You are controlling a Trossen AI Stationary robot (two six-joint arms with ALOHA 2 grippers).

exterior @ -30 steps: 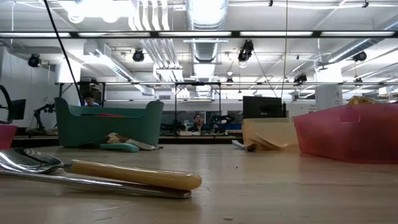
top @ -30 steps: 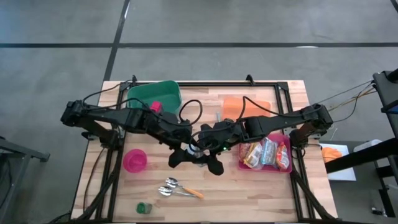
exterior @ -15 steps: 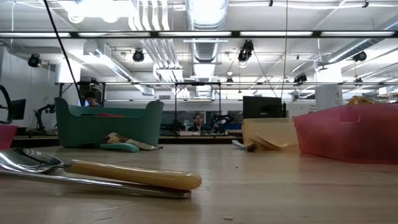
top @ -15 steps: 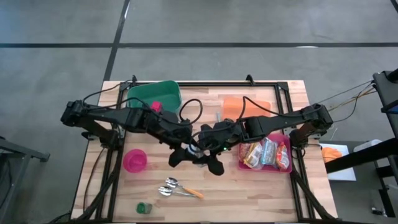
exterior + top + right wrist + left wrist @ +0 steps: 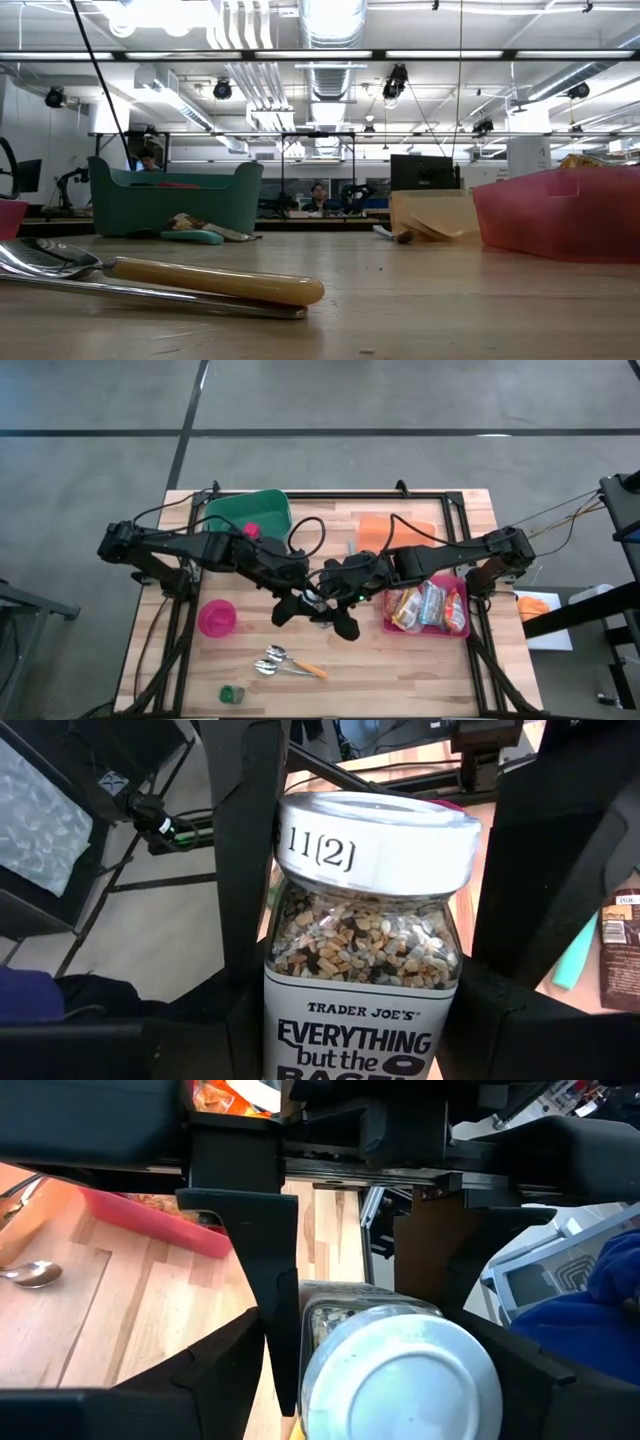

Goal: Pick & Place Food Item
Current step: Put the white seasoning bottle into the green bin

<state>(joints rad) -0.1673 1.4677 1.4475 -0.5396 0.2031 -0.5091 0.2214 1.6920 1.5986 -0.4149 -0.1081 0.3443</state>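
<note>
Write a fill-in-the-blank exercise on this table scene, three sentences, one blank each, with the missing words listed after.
1. The clear glass seasoning jar between the right gripper's jaws has a lid coloured ____.
2. The snack packets lie in the rectangular plastic bin coloured ____.
3. The metal spoons lie on the wooden table nearer the round pink bowl than the deep bin coloured ____.

Missing words: white; red; green
</note>
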